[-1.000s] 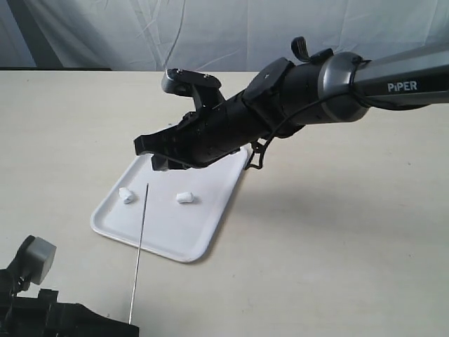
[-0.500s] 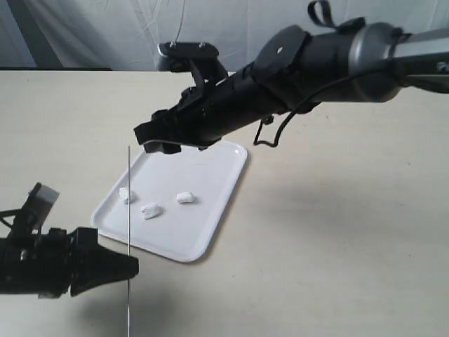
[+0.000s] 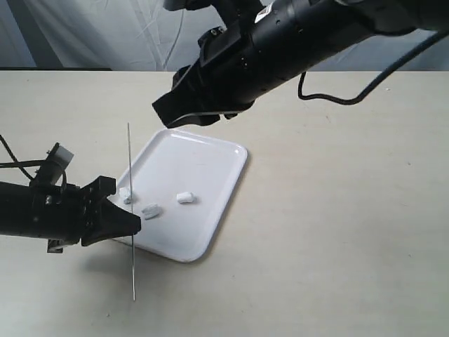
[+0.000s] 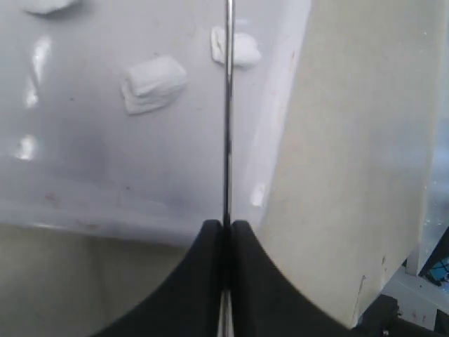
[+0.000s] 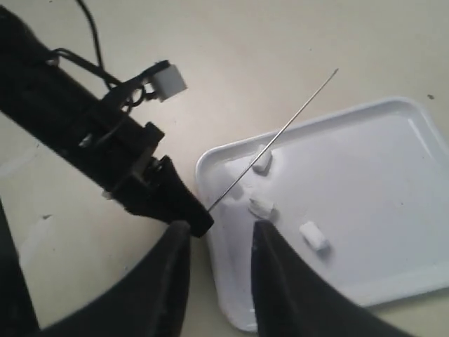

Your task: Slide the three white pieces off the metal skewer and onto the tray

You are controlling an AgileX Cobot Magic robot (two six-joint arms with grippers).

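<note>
The three white pieces lie loose on the tray (image 3: pixel 203 161), near its left end: one (image 3: pixel 126 194), a second (image 3: pixel 150 210) and a third (image 3: pixel 185 198). The bare metal skewer (image 3: pixel 130 175) stands nearly upright at the tray's left edge, with my left gripper (image 3: pixel 133 225) shut on it partway up. In the left wrist view the skewer (image 4: pixel 228 105) runs from the jaws (image 4: pixel 226 228) across the tray (image 4: pixel 105 161), past two pieces (image 4: pixel 153 84) (image 4: pixel 238 48). My right gripper (image 3: pixel 168 116) hangs open and empty above the tray's far end; its view shows its open jaws (image 5: pixel 219 232) and the pieces (image 5: pixel 261 206).
A beige tabletop (image 3: pixel 337 225) stretches all round the tray. A white draped cloth (image 3: pixel 105 35) closes off the back. The right arm's black body (image 3: pixel 280 42) crosses over the table's far side.
My left gripper has come down a little and moved in to the tray's left edge with the skewer. The right arm lifted up and back. A third piece landed on the tray.
</note>
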